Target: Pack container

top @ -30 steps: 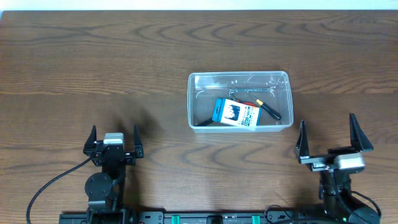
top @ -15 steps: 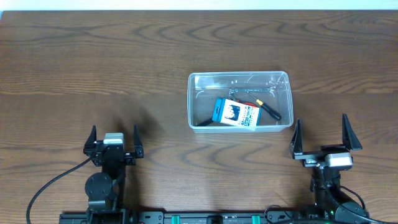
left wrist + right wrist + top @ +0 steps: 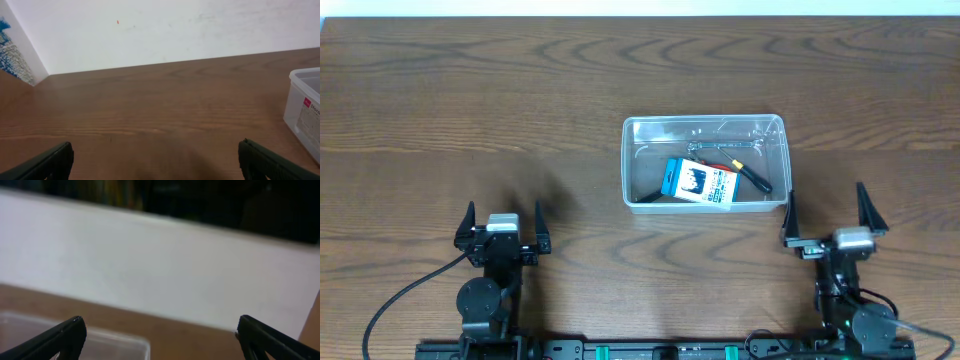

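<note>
The clear plastic container (image 3: 775,125) stands right of the table's middle. Inside it lie a small blue-and-white box (image 3: 701,182) and black-handled hand tools (image 3: 755,180). My left gripper (image 3: 503,222) is open and empty at the front left, far from the container; its wrist view shows the container's side (image 3: 305,110) at the right edge. My right gripper (image 3: 826,212) is open and empty just in front of the container's right front corner. The right wrist view is blurred and shows the container's rim (image 3: 120,342) low between the fingers.
The dark wooden table (image 3: 470,110) stretches to the left and back. A white wall (image 3: 160,30) rises behind the table's far edge. The arm bases stand along the front edge.
My right gripper has moved left and a little toward the container, staying open. The left arm and the container's contents have not moved.
</note>
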You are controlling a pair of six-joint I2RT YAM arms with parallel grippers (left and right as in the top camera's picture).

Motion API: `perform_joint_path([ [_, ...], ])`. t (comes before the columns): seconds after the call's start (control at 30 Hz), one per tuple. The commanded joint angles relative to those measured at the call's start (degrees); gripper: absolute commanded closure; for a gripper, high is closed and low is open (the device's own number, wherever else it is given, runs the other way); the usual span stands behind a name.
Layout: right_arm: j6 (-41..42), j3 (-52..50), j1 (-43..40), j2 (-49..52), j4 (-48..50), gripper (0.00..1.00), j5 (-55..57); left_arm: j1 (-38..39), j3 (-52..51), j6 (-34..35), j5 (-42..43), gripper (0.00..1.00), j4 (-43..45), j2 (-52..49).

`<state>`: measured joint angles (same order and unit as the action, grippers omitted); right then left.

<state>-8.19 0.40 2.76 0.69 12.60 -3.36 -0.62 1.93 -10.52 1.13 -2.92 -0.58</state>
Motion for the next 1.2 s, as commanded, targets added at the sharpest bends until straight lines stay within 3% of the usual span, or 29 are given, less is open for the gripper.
perform_joint_path([
  [0.0, 0.48, -0.09, 0.15, -0.37, -3.34, 0.01, 0.52, 0.07, -1.7, 0.31, -0.28, 0.02, -1.01, 0.31],
  [0.27, 11.85, -0.09, 0.15, -0.37, -11.93, 0.01, 3.15, 0.07, -1.7, 0.31, -0.28, 0.02, -0.98, 0.31],
  [0.47, 11.1, -0.09, 0.15, -0.37, -17.07, 0.01, 3.15, 0.07, -1.7, 0.31, -0.28, 0.02, -1.01, 0.31],
  [0.63, 7.43, -0.09, 0.15, -0.37, -16.9, 0.01, 3.15, 0.07, -1.7, 0.31, -0.28, 0.02, -1.01, 0.31],
  [1.17, 7.28, -0.09, 0.15, -0.37, -16.85, 0.01, 3.13, 0.07, -1.7, 0.31, -0.28, 0.02, -1.01, 0.31],
])
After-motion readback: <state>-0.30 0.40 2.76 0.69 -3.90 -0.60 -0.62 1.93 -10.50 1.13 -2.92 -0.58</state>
